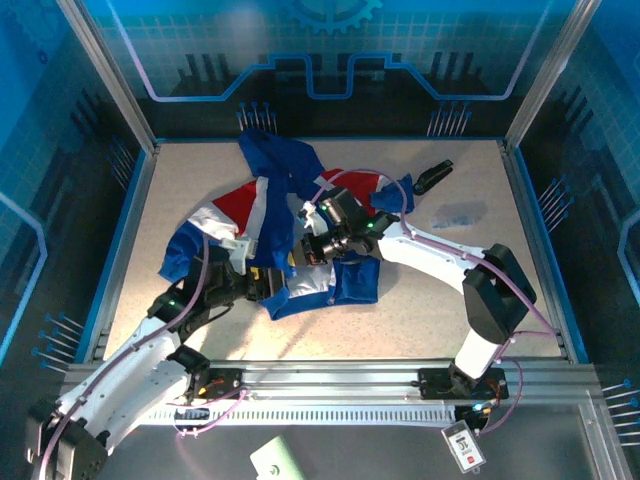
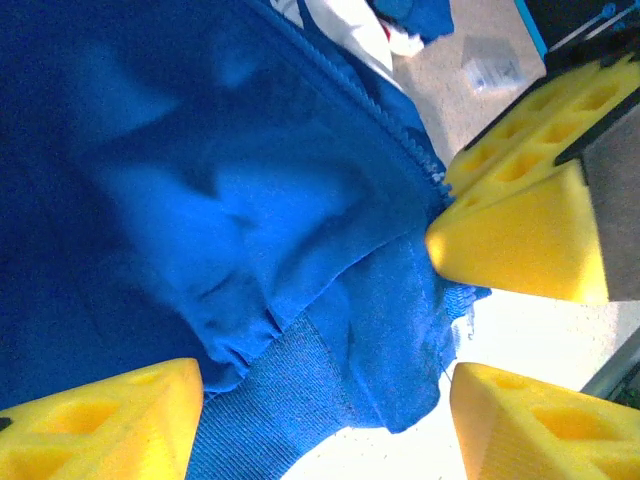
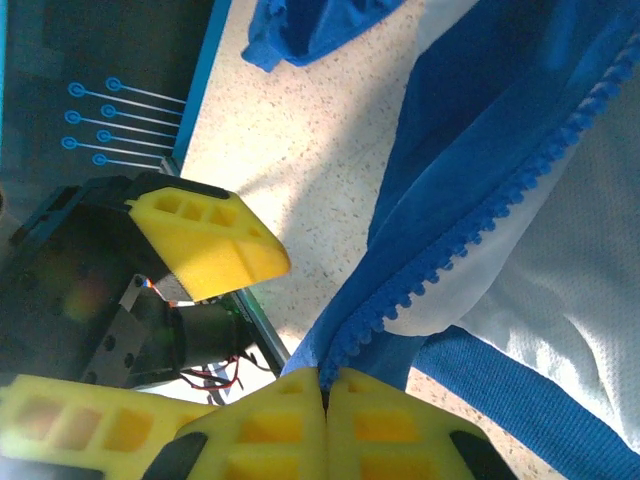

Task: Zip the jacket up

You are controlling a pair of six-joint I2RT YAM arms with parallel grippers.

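right wrist: right end effector (image 3: 325, 400) pinches the zipper edge (image 3: 470, 235) of the jacket (image 3: 480, 130); left end effector (image 2: 325, 380), spread at the hem (image 2: 270, 400), should clamp firmly.

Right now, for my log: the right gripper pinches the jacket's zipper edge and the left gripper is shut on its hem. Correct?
No: the left wrist view shows the left gripper open, straddling the hem of the jacket. The rest holds.

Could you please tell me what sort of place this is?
Probably a robotics lab work cell: a speckled table boxed in by aluminium posts, blue backdrop panels with a gear graphic, and a jacket as workpiece.
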